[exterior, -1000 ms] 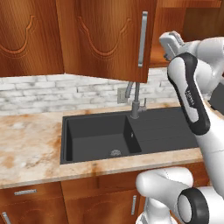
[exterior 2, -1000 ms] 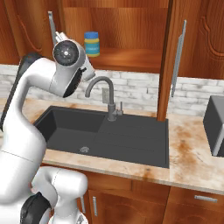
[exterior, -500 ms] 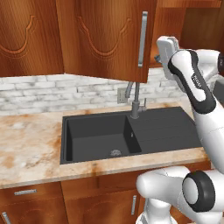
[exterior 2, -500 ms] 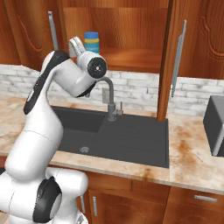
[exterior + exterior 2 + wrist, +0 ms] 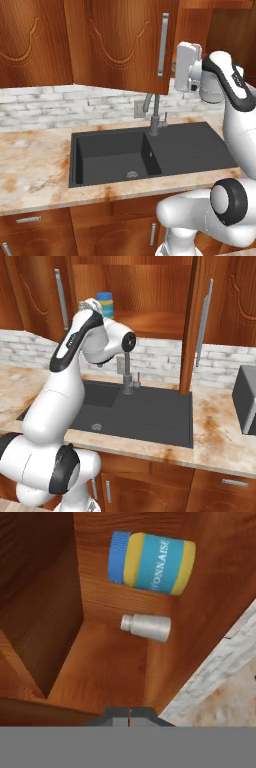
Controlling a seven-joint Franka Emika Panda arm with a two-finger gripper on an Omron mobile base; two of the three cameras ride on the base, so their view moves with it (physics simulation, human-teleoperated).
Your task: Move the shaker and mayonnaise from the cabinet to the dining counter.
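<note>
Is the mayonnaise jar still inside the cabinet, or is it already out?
Inside. The mayonnaise stands on the shelf of the open cabinet, beside the shaker; nothing is touching it.

In the right base view, the mayonnaise point(image 5: 105, 303) is partly covered by the arm. The jar's label lettering is cut short in the hand view. In the left base view, the cabinet point(image 5: 120, 45) interior is partly concealed behind its open door.

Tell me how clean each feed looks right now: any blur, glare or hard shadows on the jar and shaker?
Hand view: soft and rolled sideways, the mayonnaise label only partly legible, the shaker evenly lit with no glare. Right base view: sharper, the cabinet interior shaded, arm covering part of the jar. Left base view: flat even light, no hard shadows in the sink.
</note>
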